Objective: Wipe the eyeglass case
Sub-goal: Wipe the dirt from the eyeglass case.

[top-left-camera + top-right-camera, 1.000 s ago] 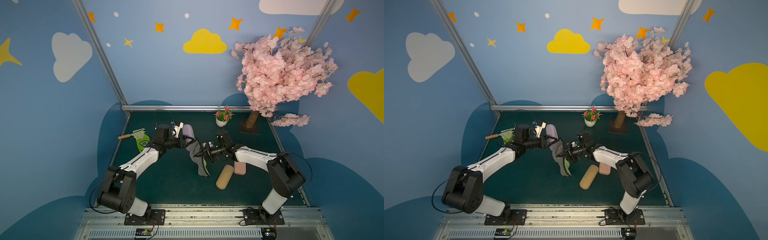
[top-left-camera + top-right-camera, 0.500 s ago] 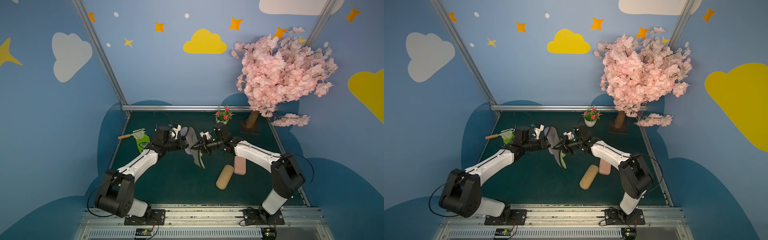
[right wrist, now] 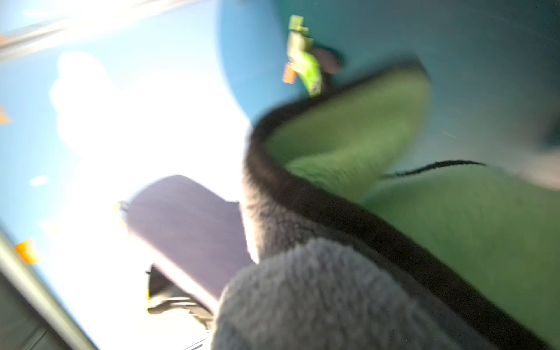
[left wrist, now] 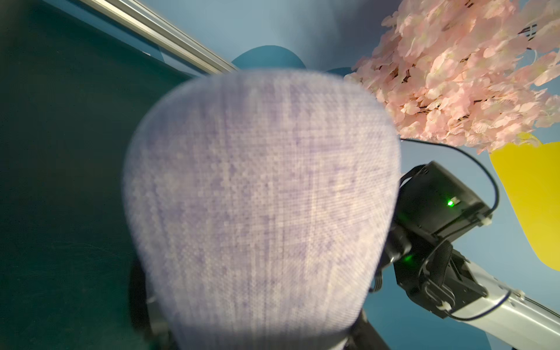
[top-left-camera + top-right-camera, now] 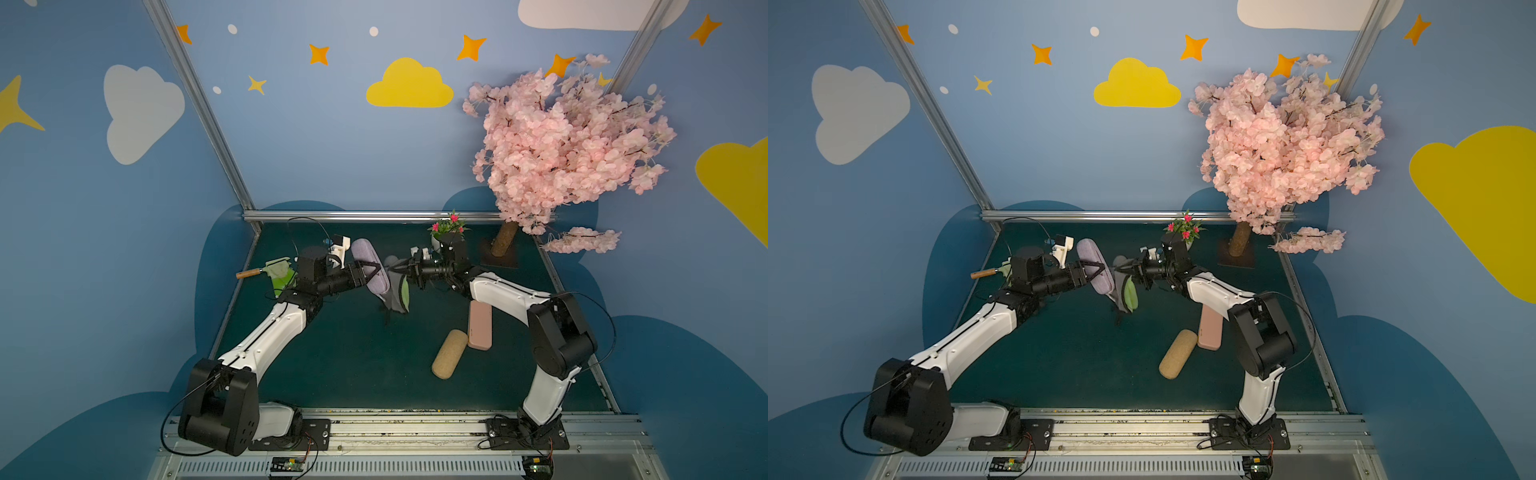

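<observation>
Since a second ago the right arm has swung up and back, bringing the cloth from below the case to alongside it. We see the lavender woven-fabric eyeglass case held clear above the green tabletop, pinched across its middle by the left tool. Its long axis is steeply tilted, upper end toward the back wall. Just beside it, on the right arm's side, hangs the grey-and-green fleecy cloth with black edging, pinched in the right tool and seemingly touching the case's lower end. We judge the wipe should run along that axis.
</observation>
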Motion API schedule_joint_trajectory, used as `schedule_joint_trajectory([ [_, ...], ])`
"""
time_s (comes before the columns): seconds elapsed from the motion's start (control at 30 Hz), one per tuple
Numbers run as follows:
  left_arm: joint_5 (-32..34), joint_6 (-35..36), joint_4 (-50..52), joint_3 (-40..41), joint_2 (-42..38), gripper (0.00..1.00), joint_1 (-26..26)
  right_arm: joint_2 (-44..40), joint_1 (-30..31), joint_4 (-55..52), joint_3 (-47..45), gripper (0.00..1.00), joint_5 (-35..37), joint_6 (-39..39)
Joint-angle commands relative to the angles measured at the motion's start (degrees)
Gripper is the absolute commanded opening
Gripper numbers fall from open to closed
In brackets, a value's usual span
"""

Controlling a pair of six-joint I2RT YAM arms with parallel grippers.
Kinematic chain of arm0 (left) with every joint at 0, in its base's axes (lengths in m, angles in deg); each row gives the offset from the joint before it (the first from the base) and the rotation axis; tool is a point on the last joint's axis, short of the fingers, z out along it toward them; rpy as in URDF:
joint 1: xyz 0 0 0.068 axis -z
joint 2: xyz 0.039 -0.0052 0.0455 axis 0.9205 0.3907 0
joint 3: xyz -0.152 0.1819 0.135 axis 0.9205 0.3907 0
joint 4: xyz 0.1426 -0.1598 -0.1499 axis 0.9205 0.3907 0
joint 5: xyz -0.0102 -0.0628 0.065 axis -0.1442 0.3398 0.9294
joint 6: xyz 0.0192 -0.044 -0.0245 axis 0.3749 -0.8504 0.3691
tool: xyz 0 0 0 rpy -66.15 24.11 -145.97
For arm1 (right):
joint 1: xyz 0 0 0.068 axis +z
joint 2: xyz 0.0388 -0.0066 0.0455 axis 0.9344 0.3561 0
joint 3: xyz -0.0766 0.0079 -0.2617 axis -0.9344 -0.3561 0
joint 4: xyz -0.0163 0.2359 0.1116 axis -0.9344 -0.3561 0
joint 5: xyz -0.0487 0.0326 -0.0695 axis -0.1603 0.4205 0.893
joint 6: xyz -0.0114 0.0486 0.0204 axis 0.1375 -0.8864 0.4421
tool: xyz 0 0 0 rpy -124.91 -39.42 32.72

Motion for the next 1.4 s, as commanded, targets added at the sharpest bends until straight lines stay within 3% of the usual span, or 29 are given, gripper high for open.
schedule_joint_trajectory([
  [0.0, -0.31, -2.25, -4.54, 0.79, 1.0, 0.15, 0.56, 5.95, 3.66, 20.98, -0.85, 0.0, -1.23, -16.24],
  [0.13, 0.75, -1.88, -5.74, -0.85, 3.12, 0.15, 0.53, 6.92, 8.66, 29.07, -5.82, 0.0, -0.14, -22.53],
  [0.27, 0.34, -0.03, -4.08, -3.36, 4.89, 0.16, -0.11, 4.31, 11.73, 30.61, -13.8, 0.0, -1.98, -21.85],
  [0.33, -0.4, 1.09, -2.59, -3.68, 4.92, 0.16, -0.42, 2.79, 10.12, 30.52, -17.5, 0.0, -3.29, -20.06],
  [0.43, -2.16, 1.57, -2.31, -2.03, 4.7, 0.15, -0.33, -0.87, 4.67, 22.72, -19.83, 0.0, -4.86, -13.12],
  [0.6, -6.54, 2.49, -3.34, 1.69, 5.22, 0.15, 1.4, -3.15, -1.46, 4.97, -11.16, 0.0, -7.56, -0.73],
  [0.73, -8.42, 4.43, -2.96, 3.35, 6.89, 0.14, 1.78, -1.07, -1.59, -20.21, -1.72, 0.0, -4.21, 14.46],
  [0.9, -10.59, 2.23, -9.28, 4.05, 8.83, 0.14, 2.72, 2.9, 1.72, -7.17, -2.59, 0.0, -7.09, 5.54],
  [1.1, -11.82, 2.26, -11.85, 2.28, 11.5, 0.14, 1.11, -4.02, 8.38, -1.7, -10.3, 0.0, -11.18, 3.13],
  [1.23, -12.27, 1.57, -12.83, 1.34, 11.82, 0.14, -0.59, -4.48, 9.91, 16.35, -18.93, 0.0, -14.26, -8.53],
  [1.3, -12.16, 2.13, -11.21, 0.97, 11.29, 0.14, -1.14, -5.3, 7.89, 13.82, -19.46, 0.0, -14.53, -6.44],
  [1.37, -11.34, 4.78, -5.3, 0.43, 10.63, 0.14, -1.03, -7.21, 4.73, -0.26, -15.8, 0.0, -14.36, 4.07],
])
